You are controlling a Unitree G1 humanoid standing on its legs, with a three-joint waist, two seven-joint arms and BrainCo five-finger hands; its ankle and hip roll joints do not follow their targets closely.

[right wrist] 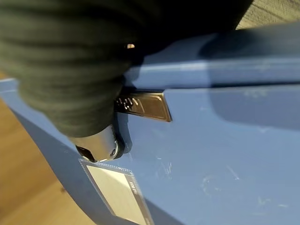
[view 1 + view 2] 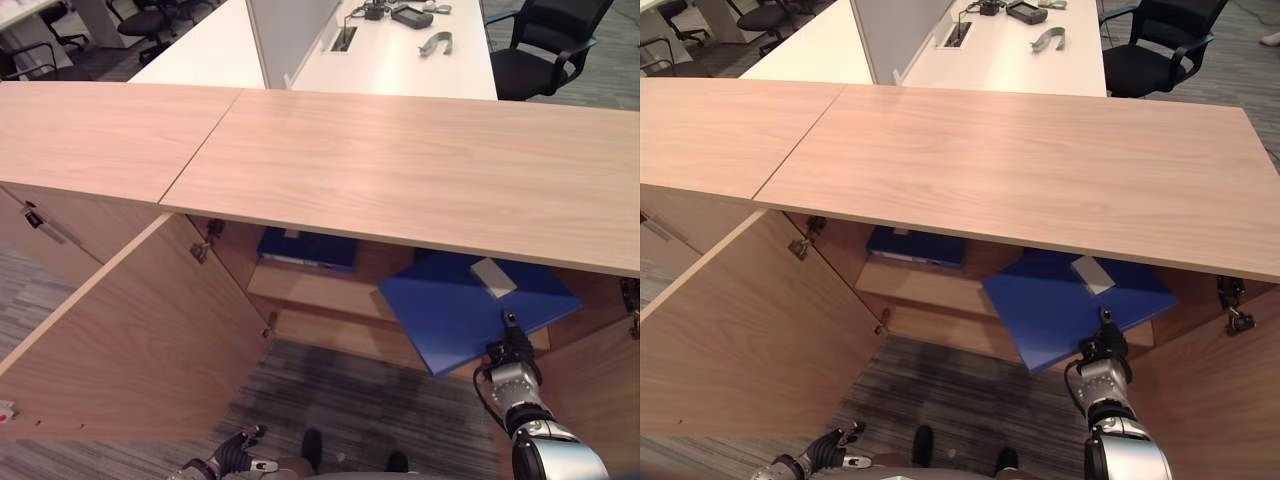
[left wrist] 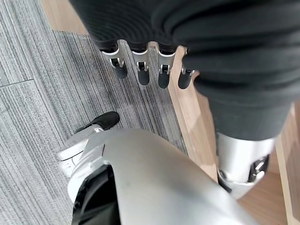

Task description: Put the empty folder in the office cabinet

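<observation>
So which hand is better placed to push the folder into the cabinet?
The right hand: it is at the blue folder, which already lies partly inside the open cabinet. The left hand hangs low over the carpet, apart from the folder.

Silver arms, dark ribbed wrist covers

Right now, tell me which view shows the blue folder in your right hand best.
The left eye view: most of the blue folder shows, tilted, its far end under the cabinet top, the right hand at its near edge. The right eye view shows nearly the same. The right wrist view gives a close-up of its blue surface and label.
</observation>
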